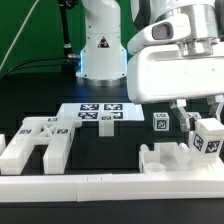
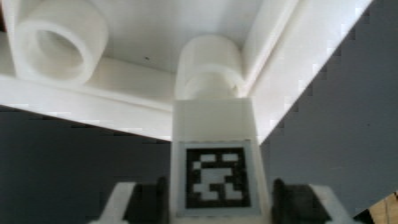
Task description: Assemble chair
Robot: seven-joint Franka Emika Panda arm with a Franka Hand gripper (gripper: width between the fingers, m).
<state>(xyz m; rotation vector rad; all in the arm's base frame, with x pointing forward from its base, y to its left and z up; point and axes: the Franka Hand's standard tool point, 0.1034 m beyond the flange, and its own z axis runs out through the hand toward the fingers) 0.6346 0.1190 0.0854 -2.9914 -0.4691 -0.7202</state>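
One white chair post (image 2: pixel 217 140), tagged on its near face, is sitting clamped between my jaws, which are standing narrow on its two side faces just beside the tag. In the exterior view the post is appearing raised off the dark surface (image 1: pixel 110 150) at that view's right, just above a notched chair block (image 1: pixel 168 155). In the wrist view its rounded far end is reaching toward a white slab (image 2: pixel 125 95) that carries a round socket (image 2: pixel 68 50); I cannot tell whether the end is touching or entering the slab.

Other chair parts are lying well apart. A cross-braced panel (image 1: pixel 40 140) is at the exterior view's left, and a small tagged cube (image 1: pixel 158 122) is near the marker board (image 1: pixel 100 113). A border rail (image 1: pixel 100 187) is running along the front.

Handling, as I am judging it: the post is looking like rigid, light moulded plastic with smooth faces. It is therefore unlikely to bend, but liable to slip or pivot in my jaws under side load. The flat opposing sides near the tagged end are offering the surest hold, leaving the rounded end free for mating.
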